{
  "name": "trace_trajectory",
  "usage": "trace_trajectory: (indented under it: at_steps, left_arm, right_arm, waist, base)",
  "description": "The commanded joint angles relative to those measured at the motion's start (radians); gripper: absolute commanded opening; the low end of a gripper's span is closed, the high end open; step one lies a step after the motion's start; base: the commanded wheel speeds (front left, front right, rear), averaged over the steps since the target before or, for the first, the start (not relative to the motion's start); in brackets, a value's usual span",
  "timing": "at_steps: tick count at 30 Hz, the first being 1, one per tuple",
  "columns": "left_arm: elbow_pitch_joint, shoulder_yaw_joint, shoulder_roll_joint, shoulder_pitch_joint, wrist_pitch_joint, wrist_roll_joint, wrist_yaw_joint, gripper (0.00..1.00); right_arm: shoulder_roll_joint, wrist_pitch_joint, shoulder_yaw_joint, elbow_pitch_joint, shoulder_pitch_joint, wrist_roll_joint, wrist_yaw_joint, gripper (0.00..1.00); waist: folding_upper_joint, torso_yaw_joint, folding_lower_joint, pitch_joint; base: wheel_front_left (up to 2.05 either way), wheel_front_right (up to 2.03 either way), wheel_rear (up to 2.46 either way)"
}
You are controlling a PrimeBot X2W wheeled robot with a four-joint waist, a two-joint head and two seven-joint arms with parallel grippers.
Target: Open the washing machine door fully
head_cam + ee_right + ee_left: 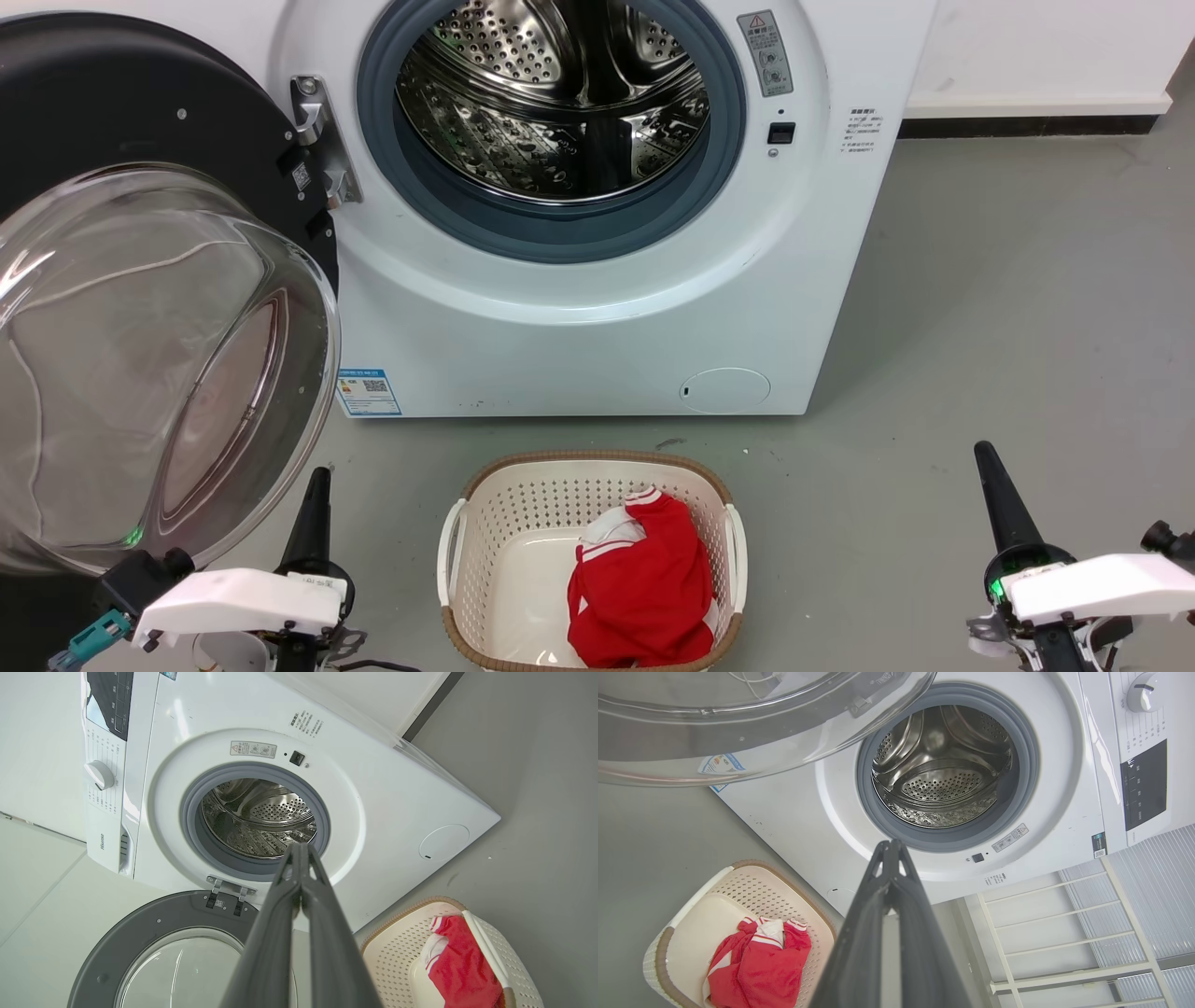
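Door: the door (pixel 159 299) is hanging swung out on the robot's left of the washer (pixel 579 317). Its inner face and bulging glass are facing the head camera, leaving the drum (pixel 560 103) uncovered.
Hinge: the hinge (pixel 317 140) is carrying the door at the left edge of the opening, just beside the gasket (pixel 560 233).
Left gripper: the left gripper (pixel 891 847) is hovering low, close beside the lower edge of the glass, with its 2 fingers pressed together and pinching nothing. Whether it is touching the glass is unclear.
Right gripper: the right gripper (pixel 299 848) is hanging well apart from the door, its 2 fingers likewise pressed together and empty.
Progress: the door is looking at or near the end of its swing, so any travel left is probably small.
Handling: the door is likely feeling heavy and stiff, moving only along its hinge arc. The glass is looking smooth, slippery and breakable.
Hold: the black ring at the free edge, farthest from the hinge, is offering the best leverage. Closed fingers pushing there are safer than pressing the glass.
Risk: forcing past the stop is risking strain on the hinge.
Nearby: the basket (pixel 485 523) with a red garment (pixel 644 597) is sitting before the washer, apart from the door.
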Motion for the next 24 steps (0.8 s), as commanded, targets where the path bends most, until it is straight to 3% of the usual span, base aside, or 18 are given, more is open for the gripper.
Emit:
trace_trajectory:
  at_steps: [1, 24]
  left_arm:
    - [-0.004, 0.004, -0.002, -0.029, 0.006, -0.021, -0.007, 0.00]
    - [0.019, 0.026, -0.013, -0.045, 0.060, -0.244, -0.033, 0.00]
  right_arm:
    - [-0.006, 0.002, -0.004, -0.004, -0.025, 0.024, 0.000, 0.00]
    - [-0.003, 0.044, -0.023, 0.036, -0.052, 0.242, 0.000, 0.00]
  waist:
    - [0.0000, 0.000, -0.0001, 0.000]
    - [0.0000, 0.004, -0.0001, 0.001]
  base:
    - [0.00, 0.00, 0.00]
    - [0.00, 0.00, 0.00]
